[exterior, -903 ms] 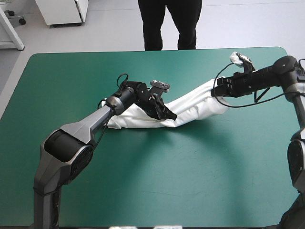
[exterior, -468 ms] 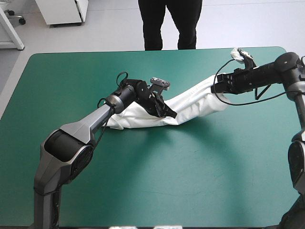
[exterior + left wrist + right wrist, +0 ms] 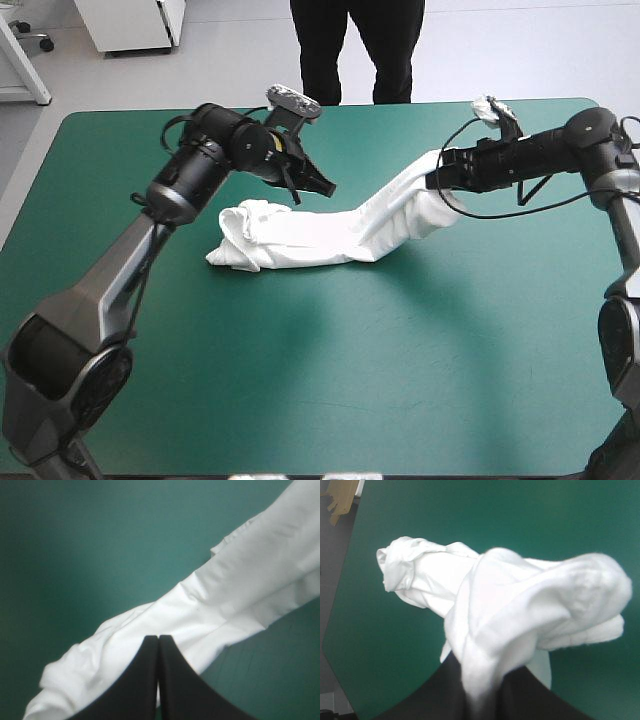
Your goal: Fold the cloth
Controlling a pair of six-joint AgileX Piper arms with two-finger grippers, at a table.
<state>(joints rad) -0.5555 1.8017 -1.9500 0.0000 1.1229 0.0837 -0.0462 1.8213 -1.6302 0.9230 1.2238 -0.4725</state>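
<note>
- T-shirt [image 3: 300, 235]: white, rumpled into a long bundle running across the middle of the teal-green table [image 3: 330, 380]. Its left end rests on the table and its right end is raised off it.
- Right gripper [image 3: 437, 180]: clenched on the raised end — cloth bunches between the black fingers and spills over them.
- Left gripper [image 3: 325, 187]: fingers pressed together, grasping nothing — it hovers above the bundle's middle, apart from the cloth.
- Brown board [image 3: 340, 497]: a piece shows beyond the table's edge.
</note>
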